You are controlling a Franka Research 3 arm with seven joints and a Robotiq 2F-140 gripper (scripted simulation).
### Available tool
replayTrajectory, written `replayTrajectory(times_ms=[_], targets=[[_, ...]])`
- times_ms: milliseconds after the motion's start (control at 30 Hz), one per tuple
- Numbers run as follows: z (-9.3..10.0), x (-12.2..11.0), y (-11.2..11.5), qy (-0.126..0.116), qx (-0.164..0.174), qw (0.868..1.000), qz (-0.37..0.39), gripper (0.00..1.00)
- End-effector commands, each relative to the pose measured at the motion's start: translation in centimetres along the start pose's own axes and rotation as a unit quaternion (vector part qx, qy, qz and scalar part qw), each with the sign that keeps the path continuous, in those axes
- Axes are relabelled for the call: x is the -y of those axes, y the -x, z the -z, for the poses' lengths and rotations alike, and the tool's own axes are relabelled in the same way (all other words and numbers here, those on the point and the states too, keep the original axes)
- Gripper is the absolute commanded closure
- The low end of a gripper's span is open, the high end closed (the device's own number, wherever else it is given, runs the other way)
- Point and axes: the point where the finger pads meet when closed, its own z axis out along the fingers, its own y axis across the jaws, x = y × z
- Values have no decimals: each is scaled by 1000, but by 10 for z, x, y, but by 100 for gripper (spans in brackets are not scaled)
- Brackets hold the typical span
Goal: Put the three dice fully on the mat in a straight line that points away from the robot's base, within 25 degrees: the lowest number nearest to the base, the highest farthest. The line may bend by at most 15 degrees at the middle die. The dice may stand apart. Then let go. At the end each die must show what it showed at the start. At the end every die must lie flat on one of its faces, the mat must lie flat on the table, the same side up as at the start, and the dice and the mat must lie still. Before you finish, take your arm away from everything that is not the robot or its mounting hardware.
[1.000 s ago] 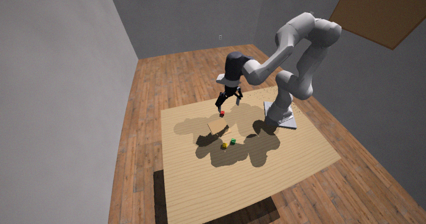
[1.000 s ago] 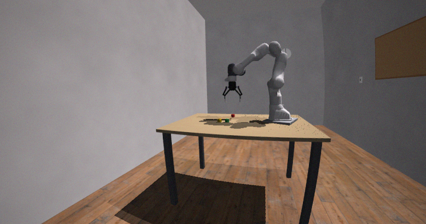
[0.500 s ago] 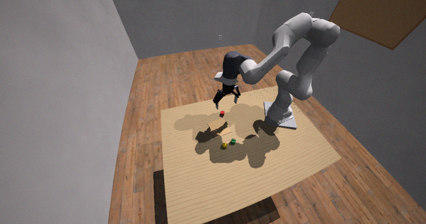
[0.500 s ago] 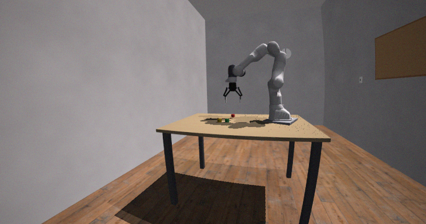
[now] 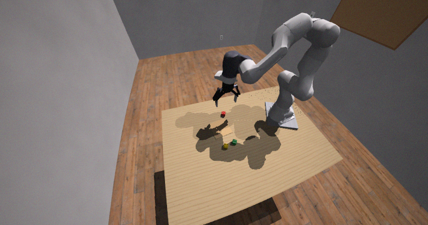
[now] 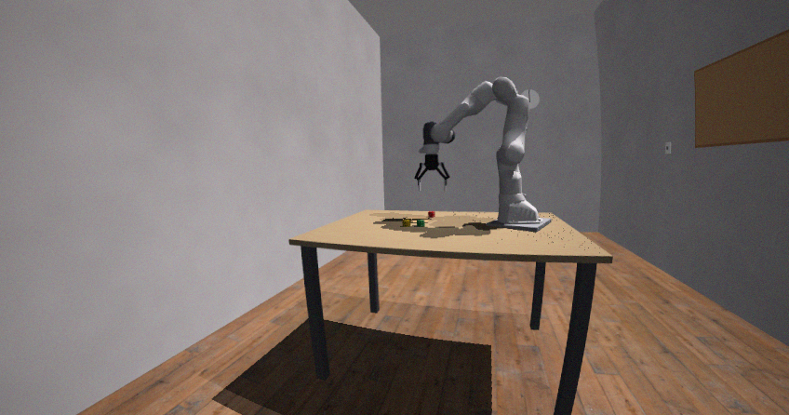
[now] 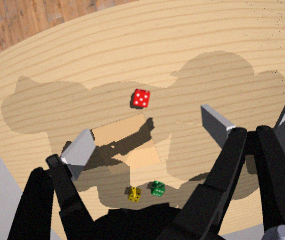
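- The gripper hangs high above the bench, its jaws spread wide and nothing between them.
- A red die sits alone on the far side of the small tan mat; the yellow die and green die rest just beside each other on the near side. All three appear to lie off the mat.
- Much of the mat lies under the arm's shadow, so its edges are hard to trace from above.
- The red die shows five pips on top; the yellow and green dice's pips are visible but harder to count, so the order along the line cannot be judged yet.
- Likely risks: a pinch on a die's corner could tip it to a new face; reaching for the yellow or green die could knock its close neighbour; a low fingertip could drag or fold the mat.
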Motion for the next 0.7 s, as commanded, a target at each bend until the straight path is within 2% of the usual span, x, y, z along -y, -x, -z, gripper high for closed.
replayTrajectory(times_ms=[0,667], targets=[[0,2,-4,-2,-4,1000,-6,0],[-1,2,-9,-2,-5,1000,-11,0]])
